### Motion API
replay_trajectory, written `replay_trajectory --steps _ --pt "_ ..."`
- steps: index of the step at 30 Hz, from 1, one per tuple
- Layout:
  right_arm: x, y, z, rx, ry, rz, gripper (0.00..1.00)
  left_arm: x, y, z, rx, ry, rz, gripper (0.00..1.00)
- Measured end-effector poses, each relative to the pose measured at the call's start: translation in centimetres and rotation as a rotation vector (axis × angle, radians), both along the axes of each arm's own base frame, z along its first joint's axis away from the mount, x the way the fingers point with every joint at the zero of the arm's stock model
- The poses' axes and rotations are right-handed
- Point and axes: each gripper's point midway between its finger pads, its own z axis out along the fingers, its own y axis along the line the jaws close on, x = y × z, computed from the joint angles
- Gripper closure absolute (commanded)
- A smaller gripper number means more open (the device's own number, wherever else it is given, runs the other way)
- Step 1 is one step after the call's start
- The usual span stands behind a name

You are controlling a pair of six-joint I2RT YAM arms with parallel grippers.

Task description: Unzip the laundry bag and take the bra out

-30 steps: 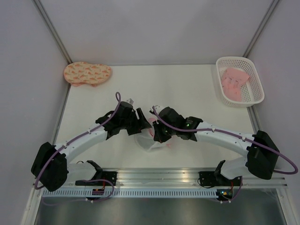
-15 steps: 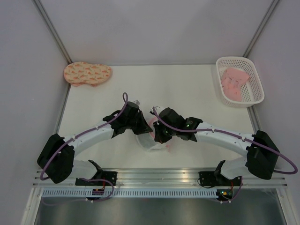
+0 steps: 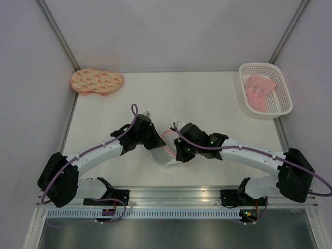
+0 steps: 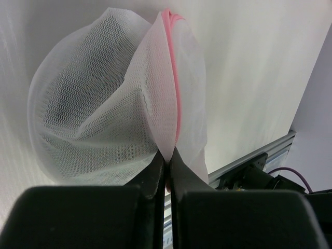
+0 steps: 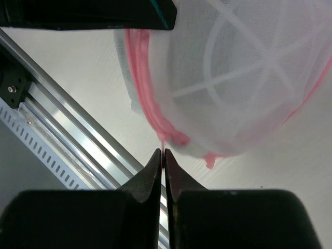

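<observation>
The laundry bag (image 3: 162,156), a round white mesh pouch with a pink zipper rim, lies near the table's front edge between my two grippers. My left gripper (image 3: 158,145) is shut on a fold of the mesh beside the pink zipper (image 4: 177,88); in the left wrist view the fingertips (image 4: 167,155) pinch the bag (image 4: 98,104) tight. My right gripper (image 3: 177,154) comes from the right. In the right wrist view its jaws (image 5: 164,154) stand almost together on the thin pink zipper pull hanging from the bag (image 5: 244,72). The bra is not visible; no dark fabric shows through the mesh.
A white lattice basket (image 3: 284,101) with a pink garment (image 3: 259,91) stands at the back right. A peach patterned padded piece (image 3: 97,81) lies at the back left. The aluminium rail (image 3: 176,194) runs just below the bag. The left gripper's black body (image 5: 88,13) fills the right wrist view's top.
My left gripper has moved in to the bag and closed on its edge. The right gripper has drifted slightly right and toward the front, staying on the zipper.
</observation>
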Motion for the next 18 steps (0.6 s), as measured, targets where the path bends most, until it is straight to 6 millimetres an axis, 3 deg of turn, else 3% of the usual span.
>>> replay_trajectory --steps 1,2,3,4,5,6,7,10,13,18 --pt "0.0 0.1 0.2 0.01 -0.001 0.001 0.77 0.0 0.0 0.0 0.0 -0.001 0.001 0.97" --pt "-0.1 0.1 0.3 0.015 0.004 0.002 0.57 0.1 0.1 0.0 0.003 -0.004 0.006 0.9" --pt "-0.3 0.0 0.3 0.012 0.011 0.005 0.48 0.2 0.2 0.0 0.005 -0.005 0.01 0.9" --pt "-0.5 0.0 0.3 0.01 0.014 0.013 0.32 0.4 0.3 0.0 0.007 -0.008 0.018 0.77" --pt "-0.6 0.0 0.3 0.012 0.02 0.015 0.27 0.5 0.4 0.1 0.009 -0.014 0.021 0.66" --pt "-0.8 0.0 0.4 0.017 0.025 0.023 0.25 0.7 0.5 0.2 0.007 -0.02 0.026 0.55" --pt "-0.8 0.1 0.5 0.021 0.023 0.028 0.23 0.7 0.6 0.3 0.005 -0.027 0.027 0.38" --pt "-0.7 0.0 1.7 0.05 -0.003 0.023 0.18 0.6 0.7 0.9 -0.012 -0.054 0.025 0.17" --pt "0.4 -0.3 3.3 0.067 -0.074 -0.023 0.16 0.3 0.9 1.6 -0.025 -0.083 0.018 0.12" --pt "4.5 -1.9 4.8 0.014 -0.187 -0.218 0.15 -0.1 1.8 1.8 -0.018 -0.108 0.025 0.11"
